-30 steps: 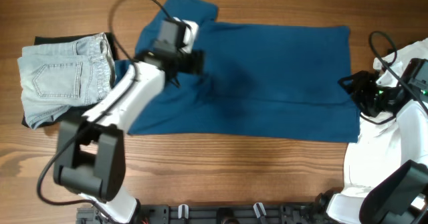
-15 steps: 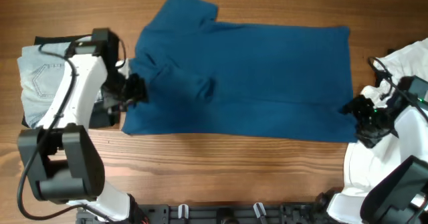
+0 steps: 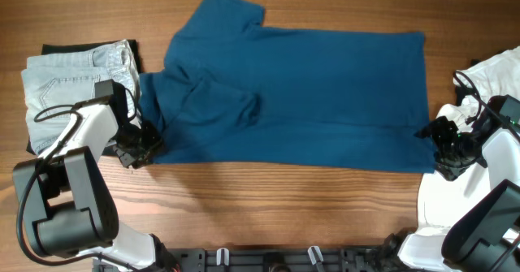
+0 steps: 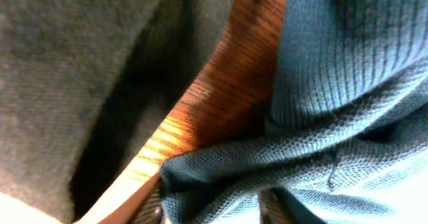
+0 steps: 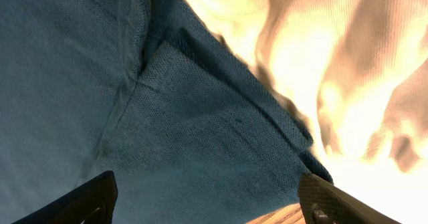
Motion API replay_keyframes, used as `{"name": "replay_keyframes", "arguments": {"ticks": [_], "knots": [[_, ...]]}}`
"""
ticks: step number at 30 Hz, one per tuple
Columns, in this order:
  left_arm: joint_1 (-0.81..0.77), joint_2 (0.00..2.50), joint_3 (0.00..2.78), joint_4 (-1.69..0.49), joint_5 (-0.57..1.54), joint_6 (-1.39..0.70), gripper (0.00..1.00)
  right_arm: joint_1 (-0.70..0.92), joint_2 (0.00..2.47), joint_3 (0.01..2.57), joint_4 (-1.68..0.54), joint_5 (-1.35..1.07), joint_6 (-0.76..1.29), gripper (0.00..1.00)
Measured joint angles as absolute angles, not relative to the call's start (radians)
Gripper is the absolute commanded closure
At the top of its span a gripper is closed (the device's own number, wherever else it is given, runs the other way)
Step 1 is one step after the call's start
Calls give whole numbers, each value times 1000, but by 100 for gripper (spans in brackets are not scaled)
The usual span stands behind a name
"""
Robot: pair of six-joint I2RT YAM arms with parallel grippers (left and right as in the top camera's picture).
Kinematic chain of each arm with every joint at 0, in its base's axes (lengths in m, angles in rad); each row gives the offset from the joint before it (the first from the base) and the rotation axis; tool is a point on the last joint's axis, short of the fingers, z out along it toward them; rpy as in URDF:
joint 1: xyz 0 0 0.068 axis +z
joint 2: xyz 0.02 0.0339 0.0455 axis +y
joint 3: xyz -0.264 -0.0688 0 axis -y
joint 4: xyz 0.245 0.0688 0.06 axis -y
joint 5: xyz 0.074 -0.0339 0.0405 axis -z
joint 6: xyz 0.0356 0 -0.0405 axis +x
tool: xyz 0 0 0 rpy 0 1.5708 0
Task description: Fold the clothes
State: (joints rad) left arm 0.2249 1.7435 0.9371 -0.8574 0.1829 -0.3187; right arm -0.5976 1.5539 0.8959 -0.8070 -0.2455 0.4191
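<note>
Left end effector (image 3: pixel 140 148) relocated from collar to left corner of blue polo shirt (image 3: pixel 325 101), closure indiscernible; right end effector (image 3: pixel 439 143) spread wide astride its right corner, evidently for a paired fold.

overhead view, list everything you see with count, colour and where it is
polo shirt: 1, dark blue, spread across the middle of the table
denim garment: 1, pale blue, left side of the table
black garment: 1, black, under the denim garment, only edges show
white garment: 1, white, right edge, beside the shirt's hem
table: 1, brown wood, under everything
left arm: 1, white and black, front left
left fingers: at the shirt's near left corner, opening unclear
right arm: 1, white and black, right side
right fingers: spread open over the shirt's near right corner
</note>
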Motion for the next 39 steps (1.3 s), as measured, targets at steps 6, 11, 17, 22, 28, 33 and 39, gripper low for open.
{"name": "replay_keyframes", "arguments": {"ticks": [6,11,17,22,28,33,39], "knots": [[257,1743,928,-859,213,-321,96,-598,1554,866,-828,-235,437,13],[323,1742,924,-876,228,-312,96,-598,1554,762,-736,-197,493,18],[337,1739,923,-883,227,-305,96,-602,1544,728,-627,-211,513,96],[338,1728,922,-927,224,-299,96,-605,1547,772,-830,-225,505,96],[341,1640,921,-1023,218,-290,90,-609,1459,868,-1008,-99,512,85],[341,1593,921,-1070,191,-276,54,-612,1438,869,-992,-69,506,31],[342,1576,957,-1145,179,-275,51,-612,1438,954,-937,-168,412,30]]}}
